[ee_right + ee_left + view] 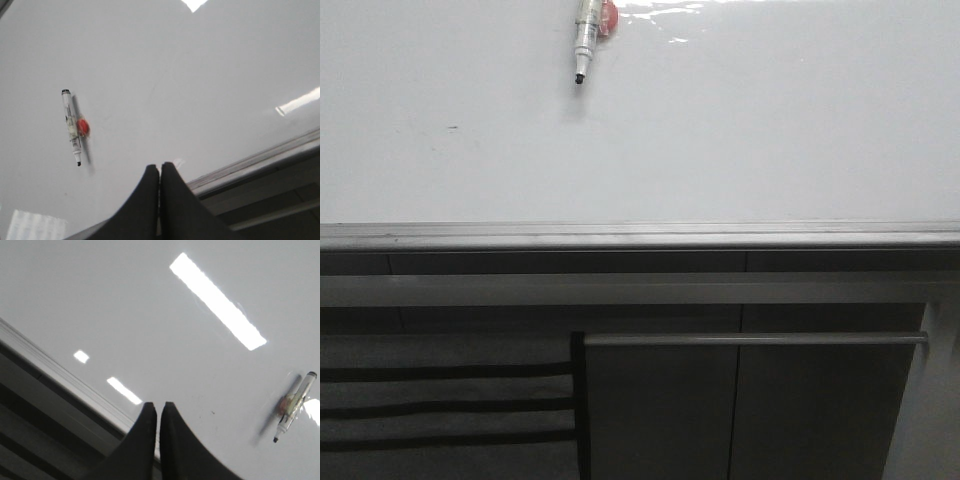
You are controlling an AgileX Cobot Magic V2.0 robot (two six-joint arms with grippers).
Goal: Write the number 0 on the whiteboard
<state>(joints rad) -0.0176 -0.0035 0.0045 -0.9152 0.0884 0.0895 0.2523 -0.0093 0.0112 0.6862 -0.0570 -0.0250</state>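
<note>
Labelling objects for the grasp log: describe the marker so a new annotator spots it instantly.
Start at the whiteboard, the big glossy white panel above the grey rail. Near its top edge, left of centre, the marker sits on the board, dark uncapped tip pointing down. It is the only object there: slim pale barrel, red blob at its side.

One whiteboard (740, 140) and one marker (586, 40), at its 12 o'clock edge. Two grippers: left gripper (159, 410), right gripper (160, 172).
</note>
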